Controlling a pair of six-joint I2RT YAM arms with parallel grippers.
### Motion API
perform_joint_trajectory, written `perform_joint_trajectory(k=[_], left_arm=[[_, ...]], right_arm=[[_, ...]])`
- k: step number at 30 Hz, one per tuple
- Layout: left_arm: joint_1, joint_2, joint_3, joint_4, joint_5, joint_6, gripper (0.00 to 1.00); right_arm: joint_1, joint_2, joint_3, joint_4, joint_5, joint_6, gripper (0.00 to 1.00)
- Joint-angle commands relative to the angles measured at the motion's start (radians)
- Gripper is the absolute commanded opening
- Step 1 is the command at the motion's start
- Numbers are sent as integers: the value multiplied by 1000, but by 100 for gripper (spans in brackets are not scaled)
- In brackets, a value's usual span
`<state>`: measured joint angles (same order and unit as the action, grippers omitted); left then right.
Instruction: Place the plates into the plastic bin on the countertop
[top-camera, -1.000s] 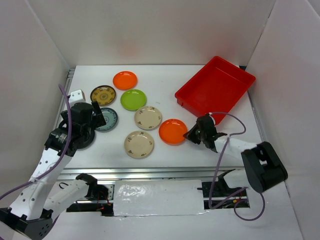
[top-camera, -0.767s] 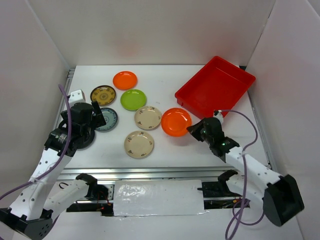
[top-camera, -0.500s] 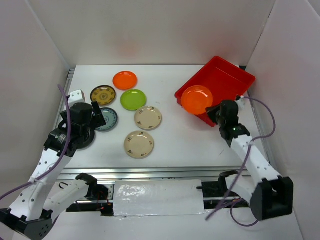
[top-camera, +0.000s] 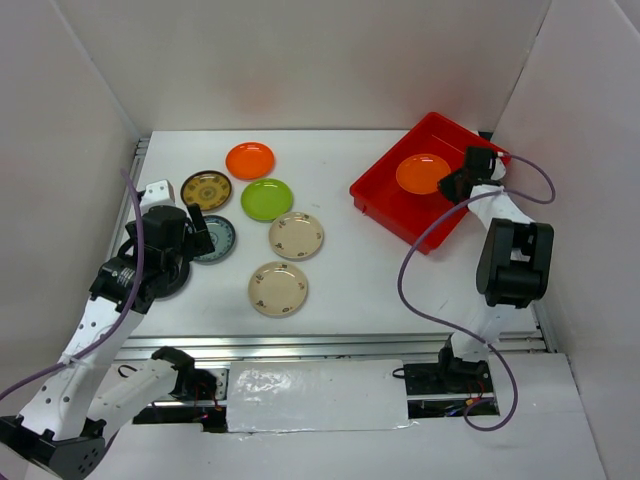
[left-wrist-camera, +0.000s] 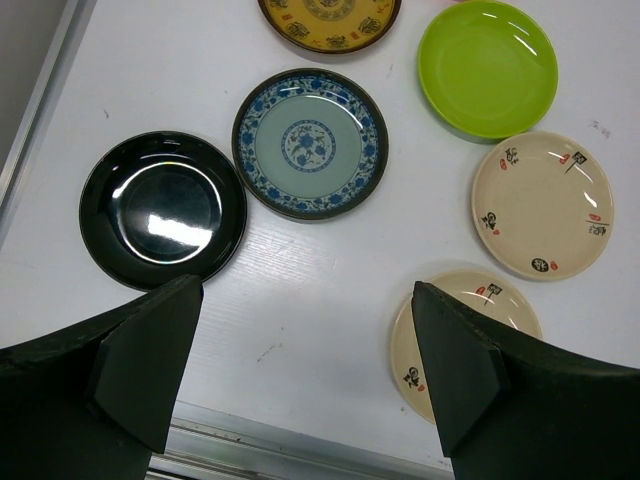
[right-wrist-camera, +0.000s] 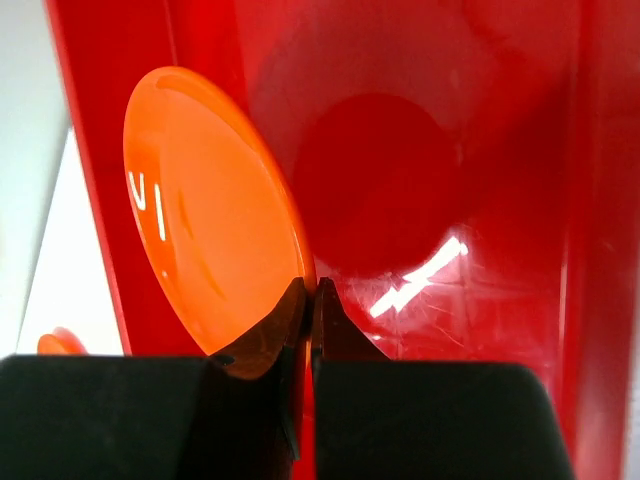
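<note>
My right gripper (top-camera: 455, 183) is shut on the rim of an orange plate (top-camera: 423, 173) and holds it over the red plastic bin (top-camera: 470, 140). In the right wrist view the fingertips (right-wrist-camera: 322, 300) pinch the plate (right-wrist-camera: 210, 210) above the bin floor (right-wrist-camera: 470, 150), where its shadow falls. On the white countertop (top-camera: 360, 290) lie another orange plate (top-camera: 250, 160), a brown-gold plate (top-camera: 206, 189), a lime green plate (top-camera: 267, 199), a teal plate (top-camera: 212, 240) and two beige plates (top-camera: 296, 235) (top-camera: 278, 289). My left gripper (left-wrist-camera: 305, 300) is open and empty above the teal plate (left-wrist-camera: 308, 143).
A glossy black round dish (left-wrist-camera: 163, 209) lies left of the teal plate, under my left arm. White walls stand on three sides of the countertop, and a metal rail (top-camera: 300, 345) runs along its front. The bin sits at the back right corner.
My right arm lifted the orange plate from the middle of the countertop and carried it back and right over the red bin. The left arm has not moved.
</note>
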<state>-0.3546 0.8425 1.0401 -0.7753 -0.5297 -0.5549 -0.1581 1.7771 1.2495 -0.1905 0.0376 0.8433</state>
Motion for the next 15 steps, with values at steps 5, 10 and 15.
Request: perform_joint_trajectory(k=[5, 10, 15], left_arm=[[5, 9, -5, 51, 27, 26, 99], [5, 15, -8, 56, 42, 32, 99], [3, 21, -8, 59, 57, 36, 99]], right_arm=[[9, 130, 154, -66, -61, -20, 2], [9, 165, 177, -62, -76, -12, 15], [18, 188, 217, -90, -81, -24, 44]])
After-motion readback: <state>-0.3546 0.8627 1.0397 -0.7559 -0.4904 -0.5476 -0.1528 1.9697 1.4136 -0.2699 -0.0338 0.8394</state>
